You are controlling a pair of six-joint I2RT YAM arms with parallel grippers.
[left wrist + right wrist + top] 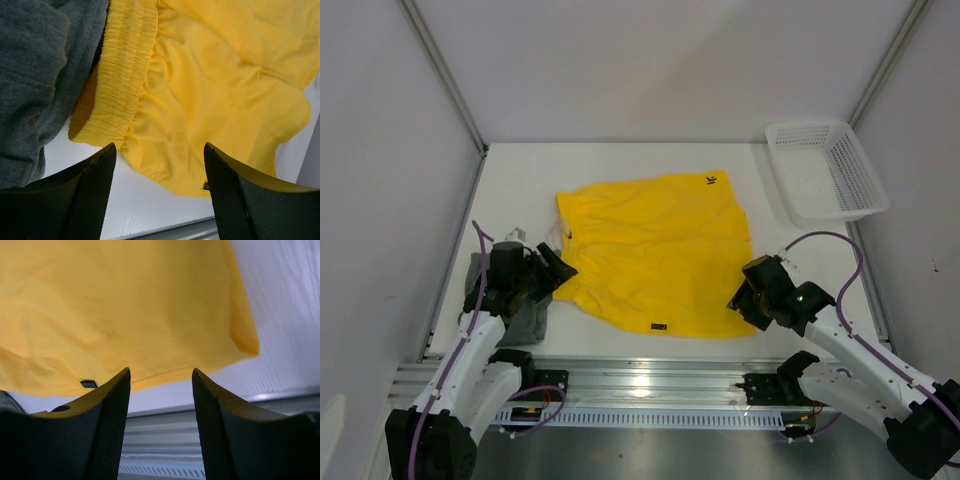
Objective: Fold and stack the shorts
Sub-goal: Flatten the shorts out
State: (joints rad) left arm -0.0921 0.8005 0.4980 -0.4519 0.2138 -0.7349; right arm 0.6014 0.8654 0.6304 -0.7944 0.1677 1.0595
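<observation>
Item one: yellow shorts (655, 250), spread mostly flat across the middle of the white table (520, 180), elastic waistband (125, 75) to the left, small dark tag (658, 327) by the near hem, dark mark (710, 180) at the far right corner. Item two: grey shorts (528, 318), bunched at the near left edge of the table, partly under the left arm, touching the yellow waistband. Item three: white plastic mesh basket (825, 170), far right corner of the table, apart from both pairs of shorts; only its own mesh floor and walls show inside. Item four: left gripper (160, 150), jaws spread with nothing between them, poised just beside the yellow waistband. Item five: right gripper (161, 372), jaws likewise parted and holding nothing, at the near right corner of the yellow shorts, the hem showing beyond the gap. Item six: metal rail (650, 375) along the near edge.
</observation>
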